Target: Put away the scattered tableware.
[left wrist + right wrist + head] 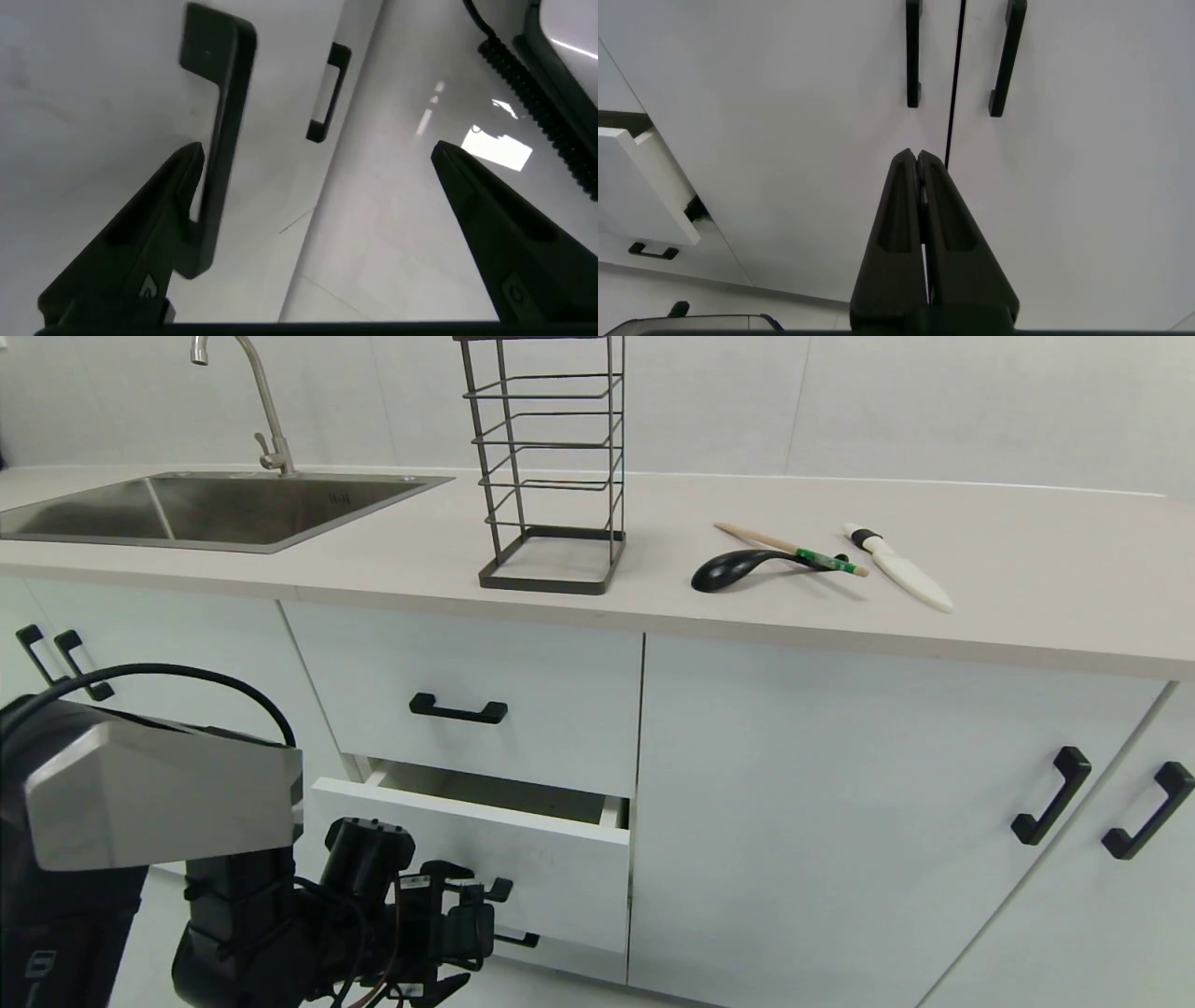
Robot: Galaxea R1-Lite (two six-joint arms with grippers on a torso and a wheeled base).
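Observation:
On the counter's right part lie a black spoon (733,569), a pair of wooden chopsticks (789,549) with a green band, and a white knife (901,569) with a black collar. Below the counter, the lower drawer (485,840) stands partly pulled out. My left gripper (490,933) is low in front of that drawer, open. In the left wrist view the left gripper (315,154) has one finger (149,243) close beside the black drawer handle (220,140). My right gripper (918,157) is shut on nothing and faces the white cabinet doors.
A black wire rack (551,467) stands mid-counter, with a steel sink (215,509) and tap at the far left. The upper drawer (457,711) is closed. Two black door handles (1050,798) (1146,812) project from the cabinet doors at right.

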